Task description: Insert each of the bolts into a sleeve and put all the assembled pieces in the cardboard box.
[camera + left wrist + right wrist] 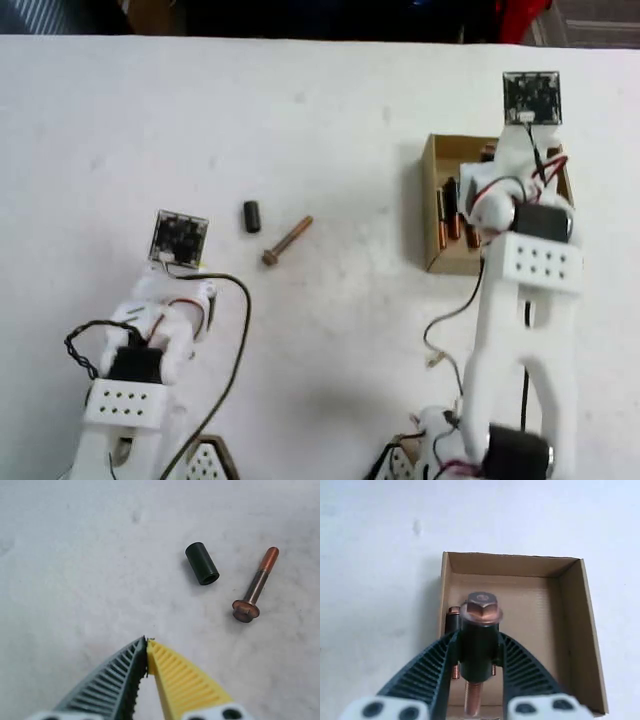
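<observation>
Risk we flag: right gripper (477, 647), clamped on a sleeved bolt (479, 630) over the box (432, 200) at frame right, may drop it on the rim; left gripper (146, 647) closed empty near loose bolt (255, 585), sleeve (202, 563).

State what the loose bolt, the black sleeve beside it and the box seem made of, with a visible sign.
Loose bolt: probably metal, coppery finish; it gleams and has a hex flange head.
Black sleeve: dull, smooth tube; plastic or blackened metal, cannot tell.
Cardboard box: plain brown cardboard, matte folded walls.
</observation>
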Tool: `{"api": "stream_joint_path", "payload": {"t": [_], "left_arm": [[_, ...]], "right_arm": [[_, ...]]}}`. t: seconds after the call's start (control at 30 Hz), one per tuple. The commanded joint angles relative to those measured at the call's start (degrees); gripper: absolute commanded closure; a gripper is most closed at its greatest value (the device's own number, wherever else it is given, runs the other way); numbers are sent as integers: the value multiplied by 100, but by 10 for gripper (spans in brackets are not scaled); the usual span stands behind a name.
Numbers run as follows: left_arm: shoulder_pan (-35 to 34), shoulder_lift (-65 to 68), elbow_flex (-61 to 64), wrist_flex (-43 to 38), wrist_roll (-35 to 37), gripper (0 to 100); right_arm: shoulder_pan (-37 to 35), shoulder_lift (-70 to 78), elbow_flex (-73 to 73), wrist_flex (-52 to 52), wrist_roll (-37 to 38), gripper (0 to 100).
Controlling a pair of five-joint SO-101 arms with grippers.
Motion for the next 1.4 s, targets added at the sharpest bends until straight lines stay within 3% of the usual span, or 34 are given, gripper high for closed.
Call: {"api": "stream_joint_path", "payload": {"t": [0.0, 0.2, 0.67, 1.2, 1.37], "left_arm": [[-66, -31, -26, -132, -53, 977], [-66, -31, -35, -141, -97, 977], [-75, -31, -44, -141, -97, 977], [-75, -31, -26, -141, -97, 977], [-66, -31, -18, -141, -97, 977]], "right_arm": [[66, 418, -721, -136, 325, 981], [136, 1156, -1240, 92, 703, 981], [136, 3099, -2813, 848, 668, 981], [919, 5956, -5952, 2229, 730, 981], [901, 6615, -6602, 2703, 1380, 981]]}}
